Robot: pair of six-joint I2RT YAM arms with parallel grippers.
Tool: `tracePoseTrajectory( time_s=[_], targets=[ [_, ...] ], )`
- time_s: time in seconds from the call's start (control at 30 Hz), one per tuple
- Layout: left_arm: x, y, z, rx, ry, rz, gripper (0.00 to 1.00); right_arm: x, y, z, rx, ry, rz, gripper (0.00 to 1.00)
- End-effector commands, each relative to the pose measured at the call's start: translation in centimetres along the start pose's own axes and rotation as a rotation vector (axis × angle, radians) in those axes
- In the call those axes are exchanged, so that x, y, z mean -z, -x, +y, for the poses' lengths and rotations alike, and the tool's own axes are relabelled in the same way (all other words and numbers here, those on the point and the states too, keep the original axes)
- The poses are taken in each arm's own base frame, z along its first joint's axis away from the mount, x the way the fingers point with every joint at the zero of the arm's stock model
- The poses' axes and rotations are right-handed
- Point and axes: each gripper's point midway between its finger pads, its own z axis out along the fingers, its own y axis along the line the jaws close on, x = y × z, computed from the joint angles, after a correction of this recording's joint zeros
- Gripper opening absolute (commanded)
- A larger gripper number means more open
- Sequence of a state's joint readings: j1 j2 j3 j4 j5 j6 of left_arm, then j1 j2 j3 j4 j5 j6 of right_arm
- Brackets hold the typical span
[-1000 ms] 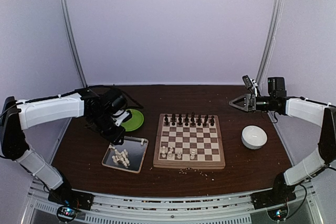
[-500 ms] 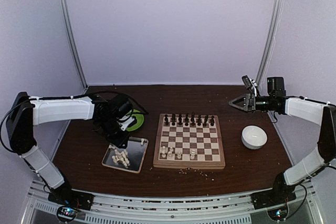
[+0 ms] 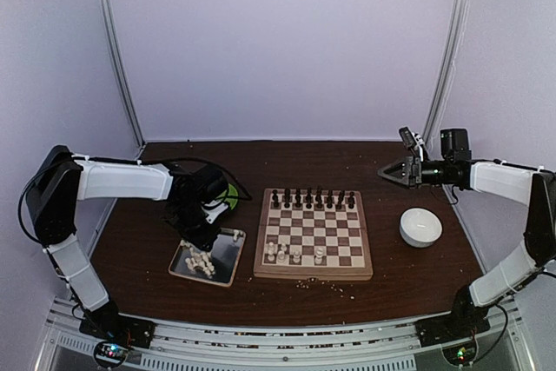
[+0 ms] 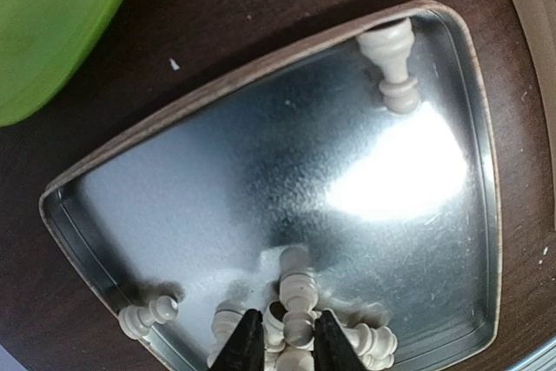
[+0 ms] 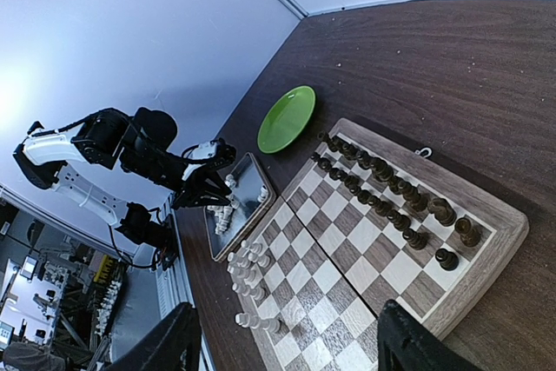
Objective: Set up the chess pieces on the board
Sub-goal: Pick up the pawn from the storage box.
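Observation:
The board point(image 3: 313, 274) lies mid-table, with dark chess pieces point(image 3: 313, 198) in its two far rows and a few cream ones point(image 3: 295, 254) near its front. My left gripper point(image 4: 282, 345) is down in the silver tray point(image 4: 287, 171), closing on a cream piece point(image 4: 297, 301) on top of a small pile point(image 3: 201, 260). Another cream piece point(image 4: 393, 67) lies alone in the tray's far corner, and a pawn point(image 4: 148, 316) rests by the left rim. My right gripper point(image 3: 382, 172) hangs open and empty above the table, right of the board.
A green plate point(image 3: 228, 200) sits behind the tray, partly hidden by my left arm. A white bowl point(image 3: 420, 227) stands right of the board. Pale crumbs point(image 3: 304, 282) are scattered along the board's front edge.
My left arm has swung right and down over the tray's pile, and its jaws have narrowed around a cream piece. The right arm has not moved.

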State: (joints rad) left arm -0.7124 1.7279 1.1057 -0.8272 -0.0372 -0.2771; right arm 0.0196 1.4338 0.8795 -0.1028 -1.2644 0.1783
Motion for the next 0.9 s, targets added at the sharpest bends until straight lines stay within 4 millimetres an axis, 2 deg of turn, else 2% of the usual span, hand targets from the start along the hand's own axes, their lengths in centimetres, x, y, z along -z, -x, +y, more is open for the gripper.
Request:
tracePoseTrajectory(
  time_s=[0.0, 0.23, 0.43, 0.53, 0.67, 0.87],
  targets=[
    [0.2, 1.3, -0.3, -0.02, -0.017, -0.034, 0.19, 0.3, 0.9, 0.3, 0.039, 0.002, -0.013, 0.69],
    [-0.2, 1.1, -0.7, -0.027, -0.035, -0.016, 0.15, 0.3, 0.8, 0.2, 0.034, 0.004, -0.01, 0.69],
    [-0.4, 0.8, -0.6, -0.029, -0.029, 0.005, 0.17, 0.3, 0.9, 0.3, 0.038, 0.004, -0.011, 0.69],
    [-0.2, 0.9, -0.6, -0.031, -0.029, 0.002, 0.13, 0.3, 0.8, 0.3, 0.036, 0.003, -0.011, 0.69],
    [0.4, 1.6, -0.8, -0.03, -0.043, -0.025, 0.08, 0.3, 0.9, 0.3, 0.039, 0.003, -0.012, 0.69],
    [0.6, 3.5, -3.0, -0.036, -0.171, -0.105, 0.02, 0.3, 0.9, 0.3, 0.038, 0.003, -0.011, 0.69]
  ],
)
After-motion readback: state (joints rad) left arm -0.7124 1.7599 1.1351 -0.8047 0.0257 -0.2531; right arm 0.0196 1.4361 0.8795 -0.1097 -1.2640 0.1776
